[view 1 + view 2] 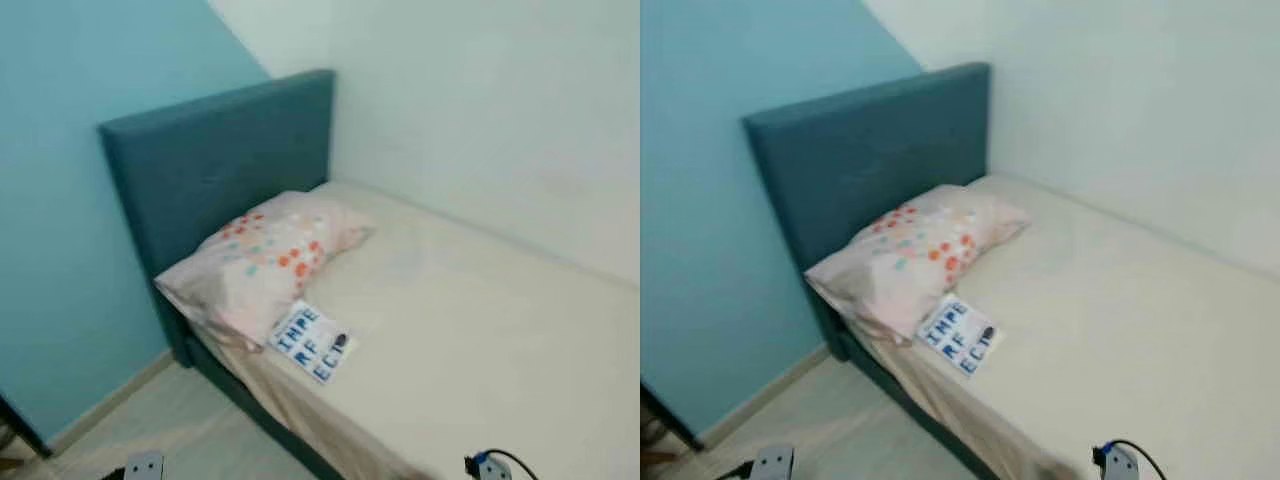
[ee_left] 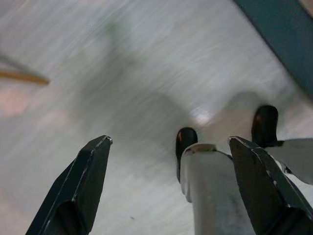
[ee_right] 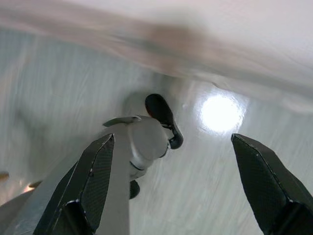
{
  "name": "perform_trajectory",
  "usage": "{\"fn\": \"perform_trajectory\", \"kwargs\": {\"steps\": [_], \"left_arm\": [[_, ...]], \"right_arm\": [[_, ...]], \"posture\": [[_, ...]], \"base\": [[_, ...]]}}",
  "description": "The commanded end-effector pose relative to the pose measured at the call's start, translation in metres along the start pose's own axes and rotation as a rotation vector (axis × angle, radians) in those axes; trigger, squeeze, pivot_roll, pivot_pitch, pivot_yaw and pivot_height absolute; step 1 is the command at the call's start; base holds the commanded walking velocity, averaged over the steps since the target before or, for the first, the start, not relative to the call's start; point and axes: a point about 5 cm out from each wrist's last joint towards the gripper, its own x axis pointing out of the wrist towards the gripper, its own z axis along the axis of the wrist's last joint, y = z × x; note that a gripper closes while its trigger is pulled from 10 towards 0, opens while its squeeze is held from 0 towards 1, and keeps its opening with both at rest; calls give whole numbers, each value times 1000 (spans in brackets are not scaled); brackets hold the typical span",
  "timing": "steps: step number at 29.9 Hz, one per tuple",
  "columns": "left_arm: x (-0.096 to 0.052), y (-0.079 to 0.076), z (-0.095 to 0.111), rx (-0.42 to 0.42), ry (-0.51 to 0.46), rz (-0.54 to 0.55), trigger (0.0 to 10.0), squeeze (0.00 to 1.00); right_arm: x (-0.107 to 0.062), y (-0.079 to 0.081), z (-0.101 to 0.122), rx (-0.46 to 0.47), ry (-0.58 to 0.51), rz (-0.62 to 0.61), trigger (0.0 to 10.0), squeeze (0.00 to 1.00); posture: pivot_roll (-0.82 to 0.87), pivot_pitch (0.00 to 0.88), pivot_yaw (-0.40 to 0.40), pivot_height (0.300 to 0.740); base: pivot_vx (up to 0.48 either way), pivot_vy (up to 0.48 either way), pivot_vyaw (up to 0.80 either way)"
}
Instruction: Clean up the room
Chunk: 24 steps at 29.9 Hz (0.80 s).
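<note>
Both the left gripper (image 2: 168,147) and right gripper (image 3: 173,142) hang with fingers spread apart, empty, above the floor (image 2: 122,73). Ahead, a floral pillow (image 1: 265,260) and lettered card (image 1: 311,341) lie on the bed (image 1: 470,330).

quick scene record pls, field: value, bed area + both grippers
bed: against white wall, teal headboard, pale sheet
pillow: dotted, at head end by headboard
card: white with blue letters, flat on sheet, touching pillow's near edge
floor: pale, beside bed
left gripper: open, holds nothing, over floor
right gripper: open, holds nothing, over floor
</note>
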Motion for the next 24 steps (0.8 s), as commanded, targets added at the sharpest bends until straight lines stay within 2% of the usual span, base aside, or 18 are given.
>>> {"fn": "perform_trajectory", "kwargs": {"steps": [1,8,13,20,24], "left_arm": [[1,0,9,35,-29,-9,10000,0],[1,-1,6,71,-26,-32,10000,0],[0,-2,1,60,-11,-61,10000,0],[-1,0,-2,73,4,-36,10000,0],[-1,1,-6,37,34,-28,10000,0]], "right_arm": [[1,2,3,1,-3,1,10000,0],[0,-1,1,-10,9,-23,10000,0],[0,-2,0,-18,16,-30,10000,0],[0,-3,-1,-19,19,-39,10000,0],[-1,-4,-3,-17,22,-48,10000,0]], "posture": [[-71,0,-48,740],[-72,0,-52,740],[-73,0,-50,740],[-75,0,-48,740],[-76,0,-47,740]], "base": [[0,0,-719],[0,0,-714],[0,0,-716],[0,0,-717],[0,0,-717]]}}
